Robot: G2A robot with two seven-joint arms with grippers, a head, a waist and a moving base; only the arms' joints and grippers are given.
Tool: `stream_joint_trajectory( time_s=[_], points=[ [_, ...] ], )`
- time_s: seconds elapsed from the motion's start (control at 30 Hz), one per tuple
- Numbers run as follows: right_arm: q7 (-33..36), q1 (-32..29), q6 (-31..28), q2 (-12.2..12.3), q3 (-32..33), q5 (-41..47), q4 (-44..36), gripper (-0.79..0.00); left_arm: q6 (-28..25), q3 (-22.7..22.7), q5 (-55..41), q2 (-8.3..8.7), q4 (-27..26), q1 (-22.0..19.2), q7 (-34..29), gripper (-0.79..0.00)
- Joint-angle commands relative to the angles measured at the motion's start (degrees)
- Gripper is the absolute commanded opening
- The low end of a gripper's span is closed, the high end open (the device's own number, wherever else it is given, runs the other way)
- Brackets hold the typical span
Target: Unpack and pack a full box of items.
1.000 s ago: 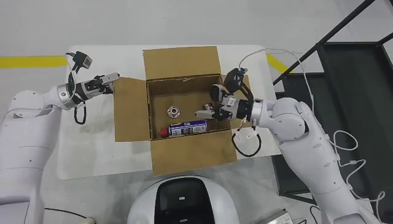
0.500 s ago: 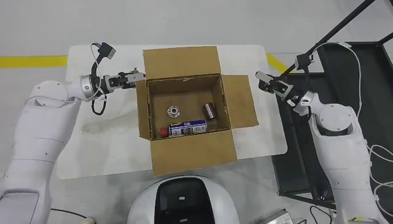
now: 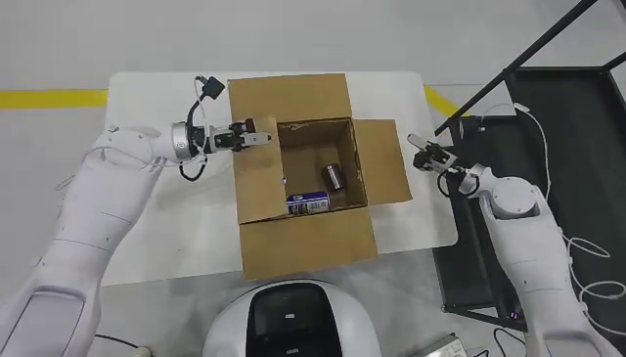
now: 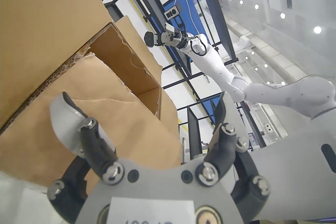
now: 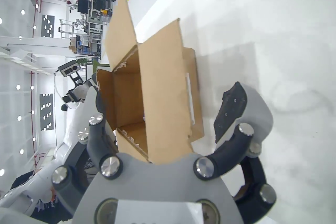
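An open cardboard box [image 3: 308,242] stands mid-table. A brown can [image 3: 333,175] and a blue-and-white can [image 3: 308,201] lie inside it. The box's left flap [image 3: 257,176] stands raised and tilts over the opening. My left gripper [image 3: 262,138] is open at that flap's far end; in the left wrist view the left gripper [image 4: 143,112] spreads wide against the cardboard flap [image 4: 86,109]. My right gripper [image 3: 419,148] hangs open just beyond the right flap [image 3: 385,161]. From the right wrist, the right gripper [image 5: 165,107] looks at the box [image 5: 157,83] from the side.
The white table [image 3: 166,220] has bare room left of the box. A black metal rack [image 3: 558,132] stands close to the table's right edge, beside the right arm. A yellow floor line [image 3: 49,98] runs behind the table.
The right gripper left the brown can in the box and pulled out past the right flap. The left gripper moved right, lifting the left flap, which now hides the round metal piece.
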Motion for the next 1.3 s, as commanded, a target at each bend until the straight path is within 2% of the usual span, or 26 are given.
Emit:
stream_joint_trajectory(
  time_s=[0.0,0.17,0.27,0.37,0.5,0.67,0.87,1.27],
  points=[
    [0.3,0.7,-0.6,-0.1,-0.8,-0.3,1.9,0.000,-0.3,0.5,0.7,-0.18,0.5,-0.1,0.5,0.000],
    [5.9,1.6,-2.4,-0.4,-3.2,3.4,3.2,0.000,-0.7,0.8,1.5,-0.33,1.7,-0.4,1.0,0.000],
    [8.8,2.9,-7.8,-0.9,-5.1,7.4,8.3,0.000,-1.0,0.4,1.6,-0.20,2.1,-0.5,1.1,0.000],
    [12.8,4.4,-9.9,-1.0,-5.2,12.4,9.0,0.000,-1.3,-0.3,1.3,0.10,2.1,-0.4,0.8,0.000],
    [17.3,3.9,-9.7,-0.4,-3.1,16.8,4.1,0.000,-1.9,-1.9,0.8,0.68,1.6,0.1,0.8,0.000],
    [18.6,2.0,-7.7,0.1,-1.0,20.0,-6.1,0.000,-2.5,-4.4,0.2,1.84,-1.2,1.5,1.1,0.000],
    [18.2,-0.4,-3.9,0.4,-1.6,17.4,-16.6,0.000,-2.5,-8.3,-1.7,3.69,-5.8,4.5,1.2,0.000],
    [13.7,0.9,-0.7,-0.2,-10.6,6.5,-22.2,0.000,-2.5,-8.3,-1.7,3.69,-5.8,4.5,1.2,0.000]
  ],
)
